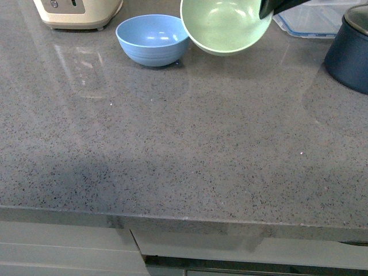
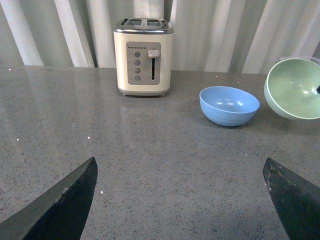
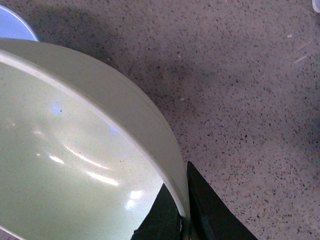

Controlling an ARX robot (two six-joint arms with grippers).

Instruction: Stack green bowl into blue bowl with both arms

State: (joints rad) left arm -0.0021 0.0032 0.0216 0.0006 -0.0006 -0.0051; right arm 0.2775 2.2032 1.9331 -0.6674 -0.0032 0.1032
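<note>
The green bowl hangs tilted in the air at the back of the counter, just right of the blue bowl, its rim overlapping the blue one's right edge in the front view. My right gripper is shut on the green bowl's right rim; in the right wrist view the green bowl has one dark finger inside and one outside its wall where the right gripper pinches it. The blue bowl stands upright and empty. My left gripper is open, low over bare counter, well short of both bowls.
A cream toaster stands at the back left. A dark navy pot sits at the right edge, with a clear plastic container behind it. The grey speckled counter ends at a front edge above white drawers.
</note>
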